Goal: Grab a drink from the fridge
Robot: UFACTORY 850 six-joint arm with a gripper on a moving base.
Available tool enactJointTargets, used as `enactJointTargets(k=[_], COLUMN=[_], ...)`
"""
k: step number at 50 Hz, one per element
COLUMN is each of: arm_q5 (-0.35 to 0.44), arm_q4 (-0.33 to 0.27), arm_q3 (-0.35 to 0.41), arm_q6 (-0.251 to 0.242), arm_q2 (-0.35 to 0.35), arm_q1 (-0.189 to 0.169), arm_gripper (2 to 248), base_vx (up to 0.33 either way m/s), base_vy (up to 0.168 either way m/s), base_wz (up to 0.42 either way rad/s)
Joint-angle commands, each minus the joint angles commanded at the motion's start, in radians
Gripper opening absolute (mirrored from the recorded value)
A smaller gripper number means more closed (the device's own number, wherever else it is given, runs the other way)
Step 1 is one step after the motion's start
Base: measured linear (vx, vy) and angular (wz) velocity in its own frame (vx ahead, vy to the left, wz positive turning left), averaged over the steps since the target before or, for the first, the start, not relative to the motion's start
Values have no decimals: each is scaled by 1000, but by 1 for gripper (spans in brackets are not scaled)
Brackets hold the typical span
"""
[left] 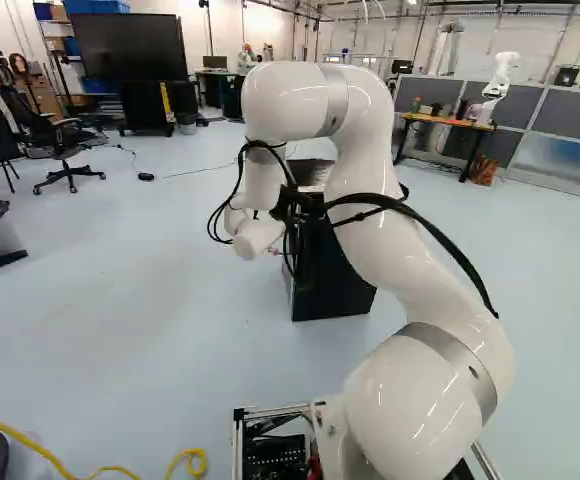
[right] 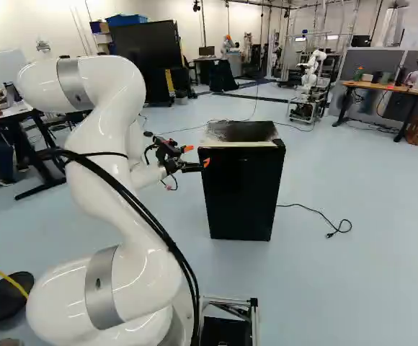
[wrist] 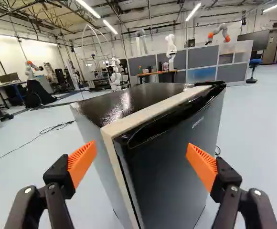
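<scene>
One white arm (left: 415,415) rises here, right up close, from its joint at the foot of both base views, with the metal frame (right: 254,317) of the base right beside it. And there's a yellow cable (left: 20,430) snaking over the floor at the near left of the left base view! Up the arm we go, black hoses (right: 155,223) strapped along it, out to the gripper (right: 197,156), and it's wide apart, folks, orange pads (wrist: 82,160) facing each other with a broad gap and nothing gripped.

Straight ahead of those fingers stands the fridge (right: 241,191), upright on the floor, one top corner showing between the pads. Its dark door lies against the cabinet, pale edging (wrist: 153,107) running along the top. In the right base view it's just right of the gripper; in the left base view the arm covers part of it. Are they touching? Can't tell from here.

Beyond, a black cord (right: 299,205) curls away over the floor to the fridge's right in the right base view. Farther out at the left of the left base view, an office chair (left: 55,140), then a big dark screen (left: 130,45). Across the room, a wood-topped desk (right: 389,88), another robot (left: 498,80) and grey partitions (left: 560,115) close the scene.
</scene>
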Motion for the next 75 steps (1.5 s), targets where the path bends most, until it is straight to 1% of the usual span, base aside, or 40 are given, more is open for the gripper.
enactJointTargets(k=[52, 64, 75], arm_q5=[-64, -74, -82], arm_q4=[0, 0, 0], arm_q3=[-3, 19, 63], arm_q6=[0, 0, 0], arm_q2=[-2, 11, 35], arm_q1=[-56, -64, -68], arm_gripper=[247, 247, 247], base_vx=[0, 0, 0], base_vy=[0, 0, 0], base_wz=[0, 0, -3])
